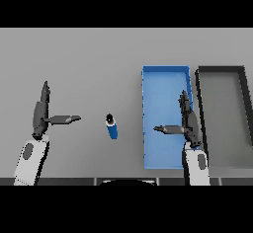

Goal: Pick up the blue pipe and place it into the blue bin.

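Near left, left hand [40,113]: fingers straight, thumb out, holding nothing.
Near right, right hand [187,121]: fingers straight, above the blue bin [163,79].
Middle, blue pipe [112,126]: on the grey table [89,59], between the hands, left of the bin.
Far right, dark bin [222,70]: just beside the blue one.

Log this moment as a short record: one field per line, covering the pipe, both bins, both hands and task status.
pipe: short blue pipe with a dark end, lying on the grey table, untouched
target: open blue rectangular bin, right of the pipe, nothing visible inside
other bin: dark-rimmed grey bin, right of the blue one
left hand: open, left of the pipe, apart from it
right hand: open, over the blue bin's right wall
status: pipe not yet picked up
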Available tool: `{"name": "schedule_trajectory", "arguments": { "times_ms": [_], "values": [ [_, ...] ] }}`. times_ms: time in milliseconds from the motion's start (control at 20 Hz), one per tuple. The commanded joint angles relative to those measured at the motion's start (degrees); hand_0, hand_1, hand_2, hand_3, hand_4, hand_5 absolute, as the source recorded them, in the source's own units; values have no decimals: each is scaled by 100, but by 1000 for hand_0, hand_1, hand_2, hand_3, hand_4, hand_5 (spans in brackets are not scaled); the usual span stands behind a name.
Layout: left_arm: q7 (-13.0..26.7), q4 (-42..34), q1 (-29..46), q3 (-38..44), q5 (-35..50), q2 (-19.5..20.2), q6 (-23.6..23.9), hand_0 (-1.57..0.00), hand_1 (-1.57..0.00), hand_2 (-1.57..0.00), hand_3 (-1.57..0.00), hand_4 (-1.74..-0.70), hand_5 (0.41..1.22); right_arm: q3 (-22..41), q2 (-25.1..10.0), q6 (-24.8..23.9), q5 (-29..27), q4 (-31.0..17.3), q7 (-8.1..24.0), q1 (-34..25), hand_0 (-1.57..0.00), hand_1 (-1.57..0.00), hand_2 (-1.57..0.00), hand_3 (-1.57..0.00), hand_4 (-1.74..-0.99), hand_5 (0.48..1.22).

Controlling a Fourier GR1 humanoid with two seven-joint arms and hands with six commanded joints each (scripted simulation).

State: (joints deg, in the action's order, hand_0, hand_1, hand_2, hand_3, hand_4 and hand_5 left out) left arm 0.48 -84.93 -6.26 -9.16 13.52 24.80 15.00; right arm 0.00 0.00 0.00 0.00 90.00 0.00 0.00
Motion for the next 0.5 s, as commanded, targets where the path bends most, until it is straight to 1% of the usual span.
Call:
{"name": "schedule_trajectory", "arguments": {
  "times_ms": [0, 250, 300, 350, 400, 450],
  "values": [
    [-23, -7, -1, -7, -7, -10, 9, 1, 1, 1, 1, -1186, 605, -10, -10, 1, -9, 0, 0, 0, 1, 1, 1, 1, -1254, 598],
    [23, -95, 13, -108, -106, -96, 126, 1, 1, 1, 1, -1186, 605, -91, -93, 72, -87, -65, -37, -13, 1, 1, 1, 1, -1254, 598],
    [-311, -108, 190, -202, 35, 258, -601, 1, 1, 1, 1, -1186, 605, 105, -444, 252, 244, 143, -309, 303, 1, 1, 1, 1, -1254, 598],
    [-445, -117, 290, -196, 167, 553, -1067, 1, 1, 1, 1, -1188, 606, 229, -648, 351, 439, 339, -485, 509, 1, 1, 1, 1, -1255, 597],
    [-505, -42, 274, -224, 211, 689, -1356, 1, 1, 1, 1, -1190, 604, 302, -800, 399, 600, 427, -508, 597, 1, 1, 1, 1, -1251, 597],
    [-525, 7, 265, -247, 244, 759, -1539, 1, 1, 1, 1, -1189, 604, 367, -850, 394, 718, 487, -447, 613, 1, 1, 1, 1, -1249, 598]
  ]
}}
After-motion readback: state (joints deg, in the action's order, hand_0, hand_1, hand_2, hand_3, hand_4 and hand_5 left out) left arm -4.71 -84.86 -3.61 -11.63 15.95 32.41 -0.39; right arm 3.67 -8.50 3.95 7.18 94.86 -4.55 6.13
